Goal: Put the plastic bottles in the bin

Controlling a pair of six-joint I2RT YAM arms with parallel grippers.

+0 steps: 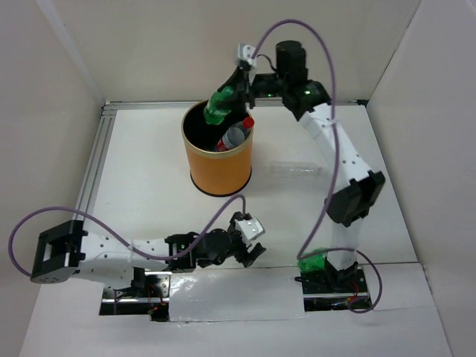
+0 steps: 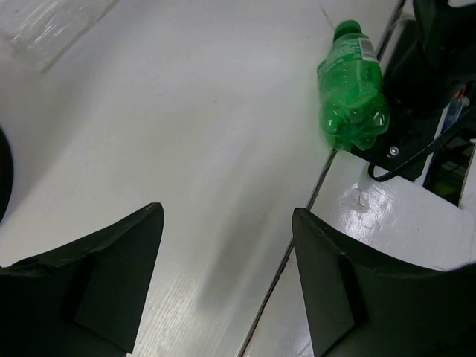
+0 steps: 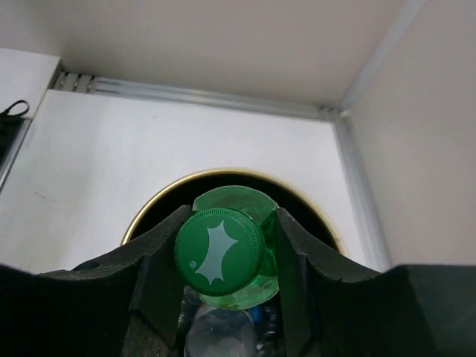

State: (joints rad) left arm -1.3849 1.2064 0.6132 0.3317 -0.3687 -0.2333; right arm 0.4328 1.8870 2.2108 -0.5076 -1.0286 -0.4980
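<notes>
My right gripper [image 1: 236, 88] is shut on a green bottle [image 1: 221, 105] and holds it over the far rim of the orange bin [image 1: 220, 165]. In the right wrist view the fingers [image 3: 160, 253] clamp the bottle just below its green cap [image 3: 219, 256], with the bin's rim [image 3: 149, 206] beneath. A clear bottle with a red cap [image 1: 236, 134] leans inside the bin. A plain clear bottle [image 1: 295, 169] lies on the table right of the bin. Another green bottle [image 1: 314, 262] [image 2: 353, 89] lies by the right arm's base. My left gripper [image 1: 251, 244] [image 2: 227, 256] is open and empty, low over the near table.
The bin stands at the back middle of the walled white table. An aluminium rail [image 1: 93, 167] runs along the left side. The arm bases and cables [image 2: 416, 141] sit at the near edge, right beside the lying green bottle.
</notes>
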